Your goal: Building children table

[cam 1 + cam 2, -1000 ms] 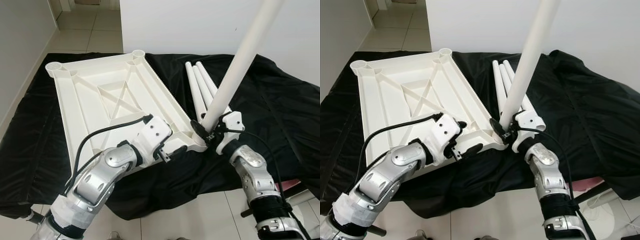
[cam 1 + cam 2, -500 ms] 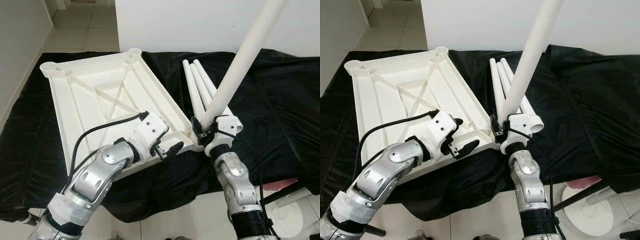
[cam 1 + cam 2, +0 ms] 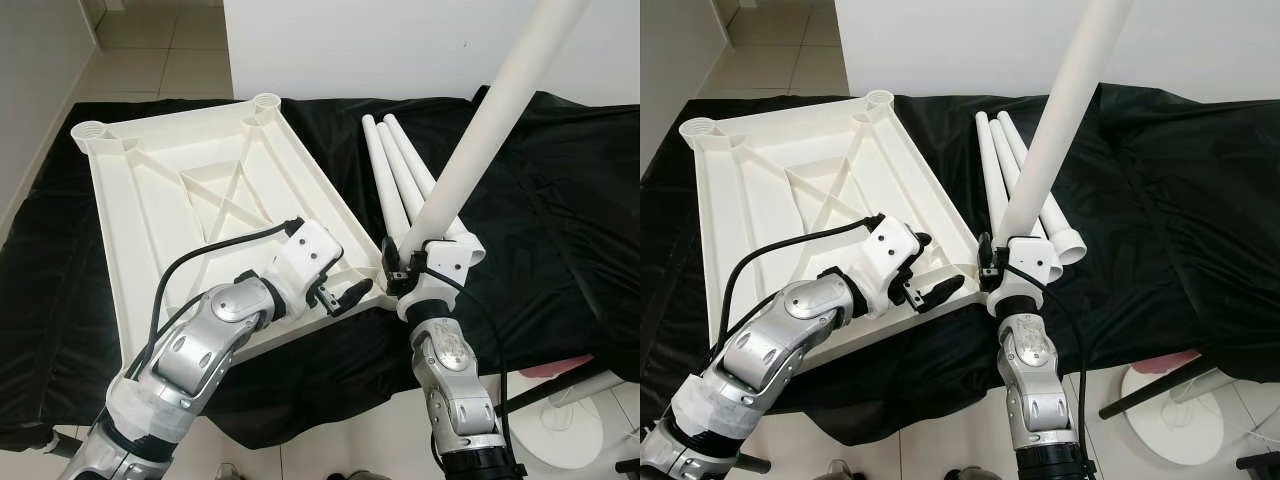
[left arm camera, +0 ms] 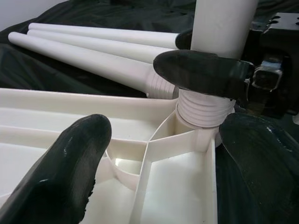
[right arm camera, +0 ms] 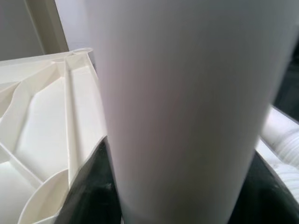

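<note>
Leg (image 3: 480, 140) into tabletop (image 3: 190, 200) corner socket (threads showing).
Right gripper (image 3: 400, 268) clamps leg; left gripper (image 3: 340, 297) spread open, hovering over tabletop; tilt risks cross-threading.

A black cloth (image 3: 560, 200) covers the surface, bearing the upturned white tabletop (image 3: 190, 200) and three loose legs (image 3: 395, 170).

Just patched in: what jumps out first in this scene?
A long white leg stands tilted in the right gripper, its threaded end in the near right corner socket of the upturned white tabletop. The left gripper hovers open over that corner. Three spare legs lie on the black cloth beside it.
</note>
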